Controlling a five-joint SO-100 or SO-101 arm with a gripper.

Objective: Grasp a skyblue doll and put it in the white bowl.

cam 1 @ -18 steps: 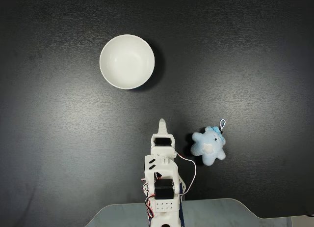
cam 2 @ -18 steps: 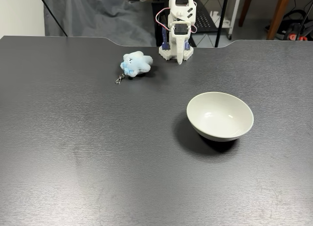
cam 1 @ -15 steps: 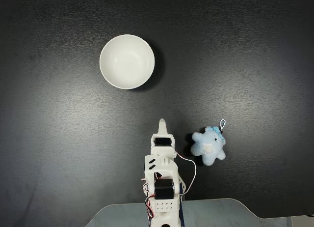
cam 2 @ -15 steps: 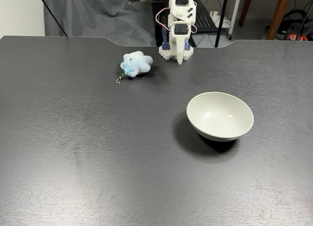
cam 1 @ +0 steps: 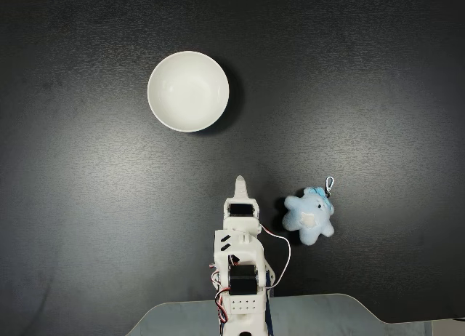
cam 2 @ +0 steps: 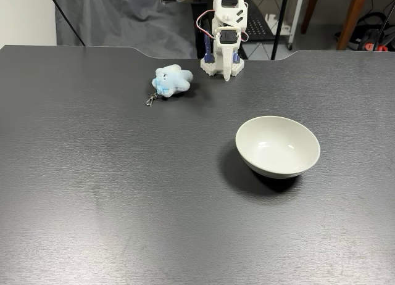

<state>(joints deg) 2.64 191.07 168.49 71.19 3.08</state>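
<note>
In the top-down fixed view, reading left to right: the white bowl (cam 1: 188, 91) sits upright on the black table (cam 1: 87, 205) in the upper left area, its interior holding nothing. The folded white arm (cam 1: 239, 260) stands at the lower centre, with the gripper (cam 1: 240, 183) pointing toward the far side of the table; its jaws are partly open, pinching nothing. The skyblue doll (cam 1: 309, 216) lies on the table just to the right of the arm, apart from it, with its keyring clasp (cam 1: 329, 183) extending toward the upper right. Bowl and doll are well apart, and bare table surface lies between them. In the front-facing fixed view the order reverses: the skyblue doll (cam 2: 171, 81) lies left of the arm (cam 2: 225, 35) near the far table edge, clasp (cam 2: 150, 100) toward the camera; the gripper (cam 2: 227, 75) hangs tip-down close to the table; the white bowl (cam 2: 278, 146) stands nearer the camera on the right. Behind the table, a grey cloth (cam 2: 117, 20) and furniture legs (cam 2: 353, 13) are visible.
</note>
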